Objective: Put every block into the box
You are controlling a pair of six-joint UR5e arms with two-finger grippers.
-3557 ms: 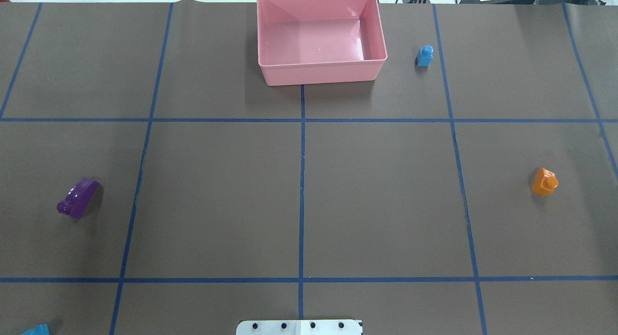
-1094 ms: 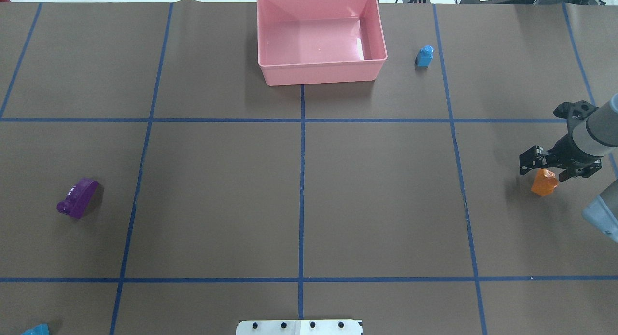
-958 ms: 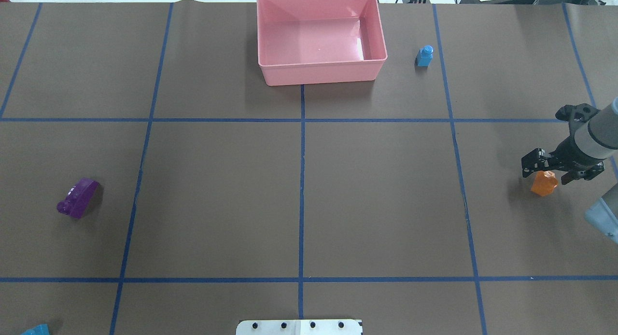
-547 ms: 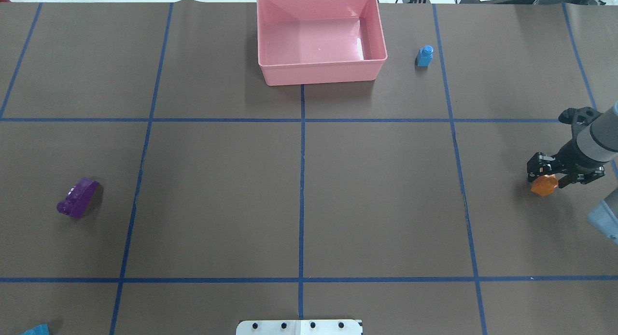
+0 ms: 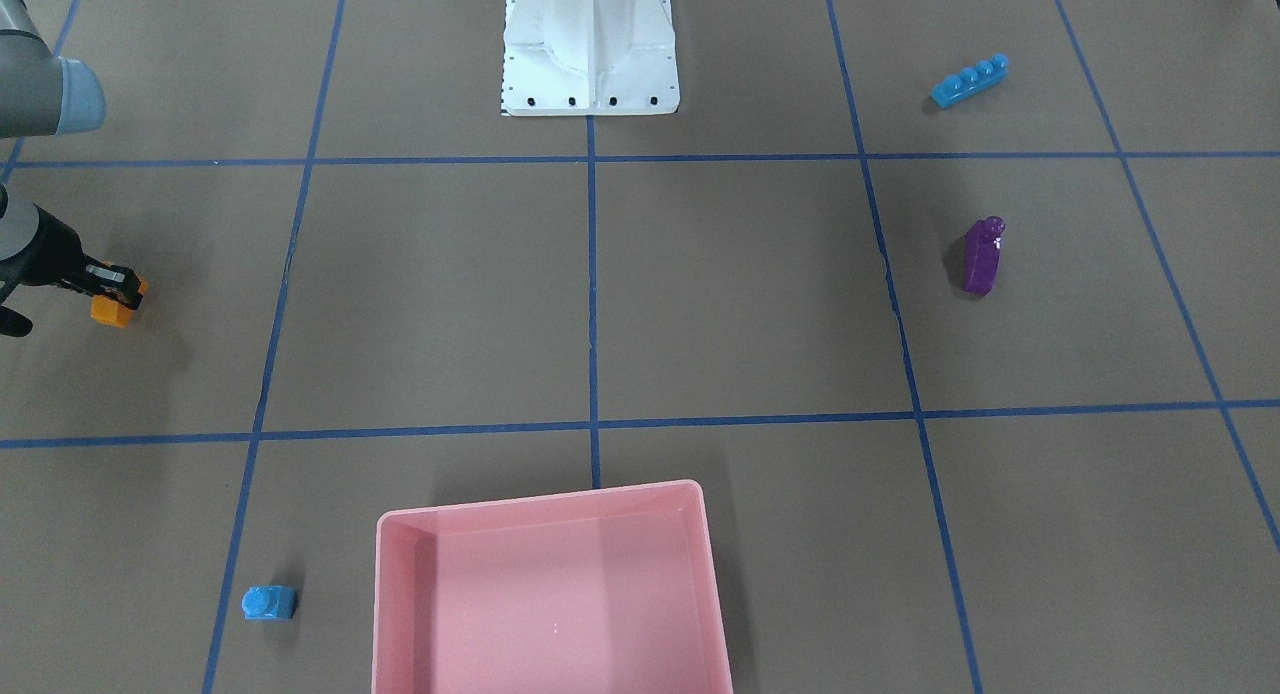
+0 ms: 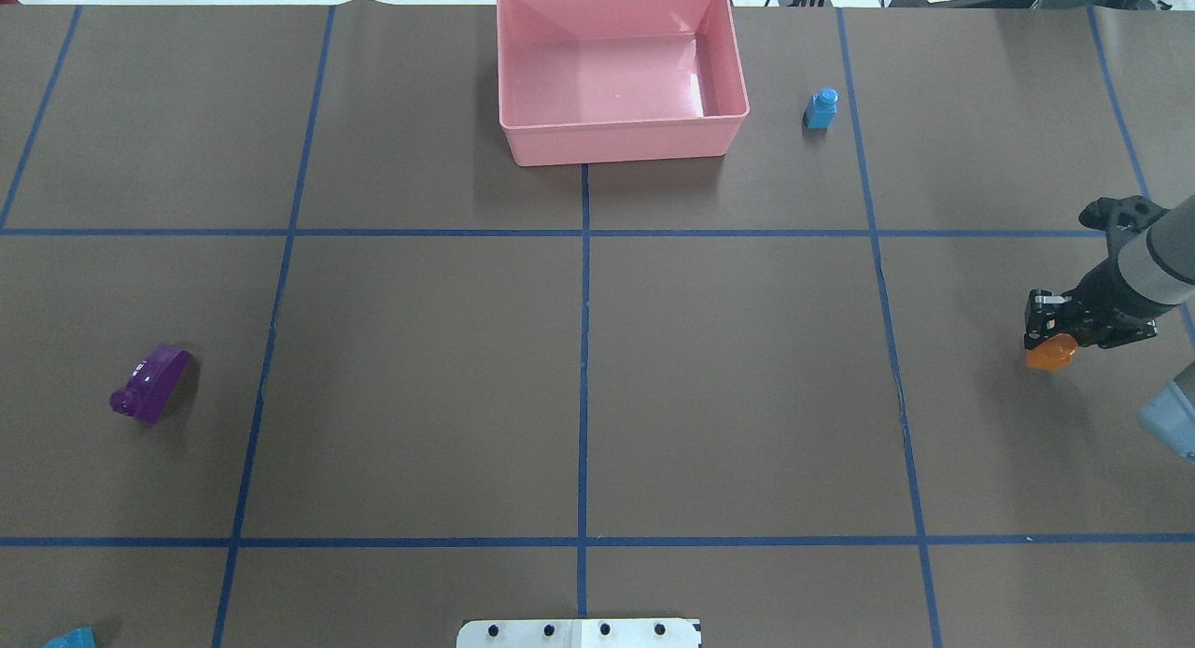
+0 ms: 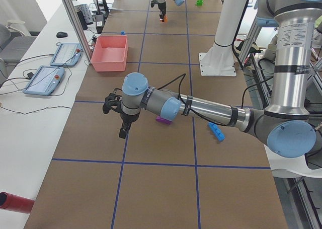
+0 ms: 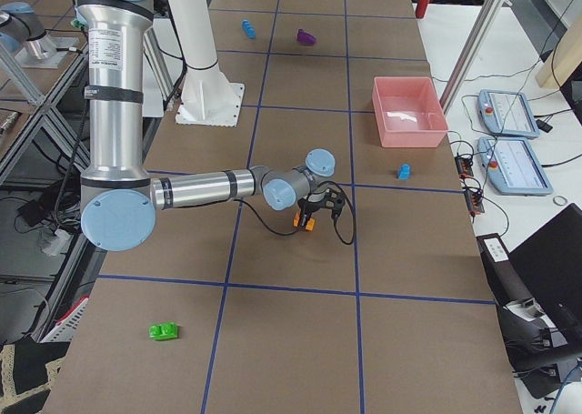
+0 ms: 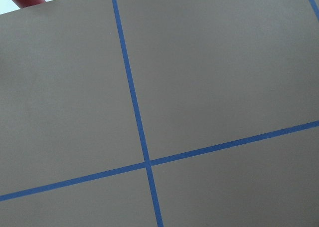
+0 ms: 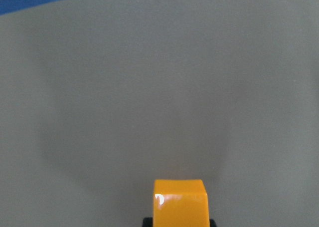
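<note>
My right gripper is shut on the orange single-stud block at the table's right side; the block fills the bottom of the right wrist view. The pink box stands empty at the far middle. The small blue block stands right of the box. The purple block lies at the left. The long blue block lies near the robot's left. The green block lies far right. My left gripper hangs above the table; it is open.
The white robot pedestal stands at the near middle edge. Blue tape lines grid the brown table cover. Tablets and cables lie beyond the far edge. A red cylinder lies at the table's left end.
My right arm came in from the right, lowered its open gripper over the orange block, and the fingers closed on it. The other blocks have not moved.
</note>
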